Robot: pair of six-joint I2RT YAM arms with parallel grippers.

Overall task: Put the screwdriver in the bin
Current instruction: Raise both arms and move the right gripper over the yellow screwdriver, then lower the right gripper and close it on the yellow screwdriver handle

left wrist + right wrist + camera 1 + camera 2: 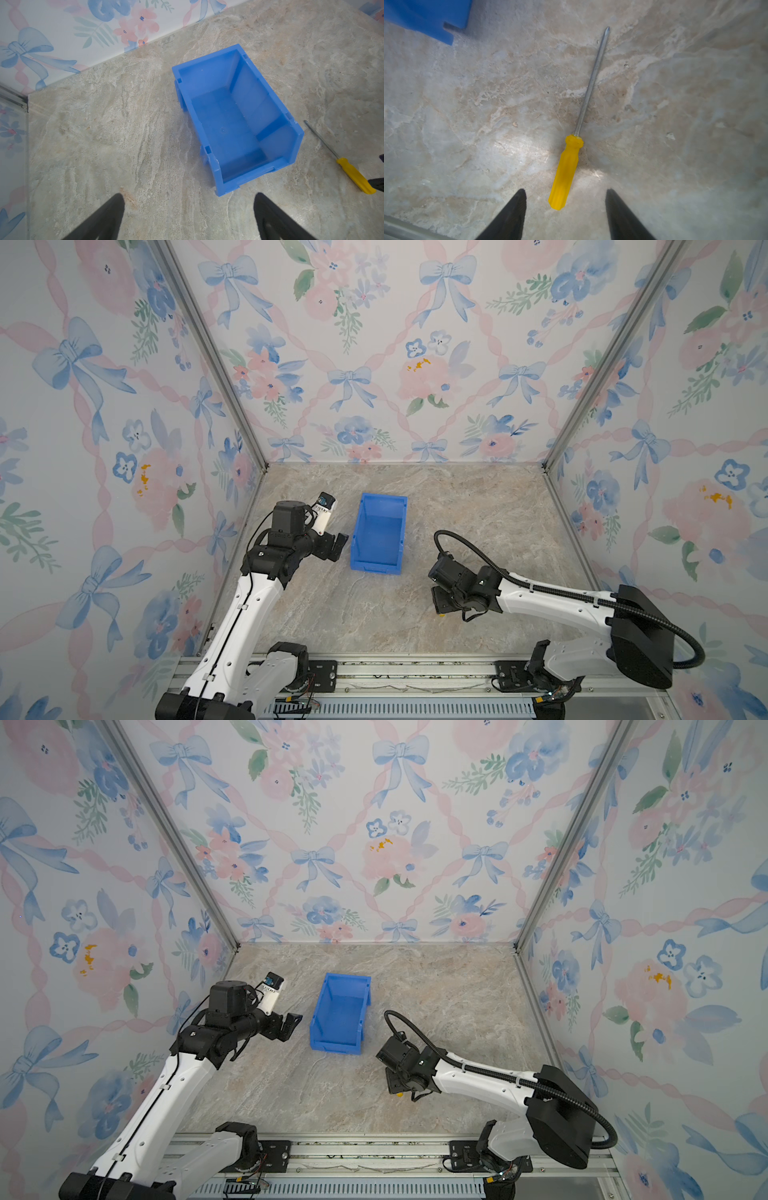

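Marbled tabletop (467,124) carries the screwdriver (566,166), flat near the bin (255,97). Right gripper (565,191) straddles the handle's tail, jaws partly open, not touching; so shallow a bite could squirt it out. Left gripper (189,195) hangs wide open.

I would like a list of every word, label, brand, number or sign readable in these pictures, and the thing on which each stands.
No text can be read in any view.
left wrist camera: sticker with small print, too blurred to read.
left arm: small white mark on its black joint, too small to read.
bin and screwdriver: no marking shows.
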